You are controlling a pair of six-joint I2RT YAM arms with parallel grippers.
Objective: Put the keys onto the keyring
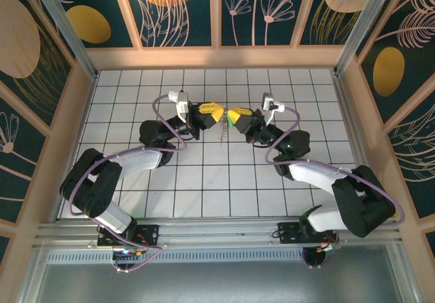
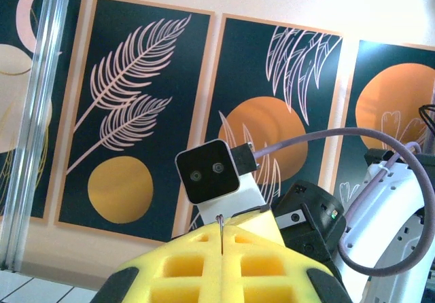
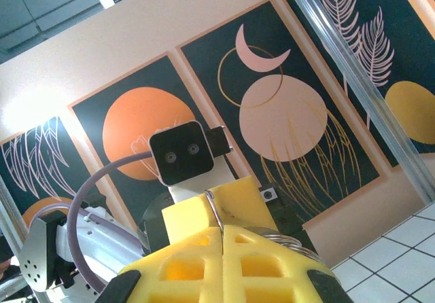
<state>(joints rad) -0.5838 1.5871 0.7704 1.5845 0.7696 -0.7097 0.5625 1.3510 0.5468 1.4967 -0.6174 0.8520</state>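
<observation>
**Both arms reach inward, grippers nearly tip to tip**

The left arm (image 1: 129,159) and right arm (image 1: 312,174) bend inward toward the middle. The left gripper (image 1: 209,112) and right gripper (image 1: 238,116) face each other, close together, each with its yellow pads (image 2: 190,269) pressed tight.

The keyring (image 1: 222,132) is held up off the table at mid-scene. It is a thin dark loop with small greyish pieces dangling below it as a faint streak. One thin strand stands upright in the seam between the pressed-together yellow pads of the left gripper (image 2: 221,248). The green key (image 1: 233,117) sits just right of the keyring, its bright head at the tip of the right gripper (image 1: 239,116). Its blade is too small to make out.
</observation>
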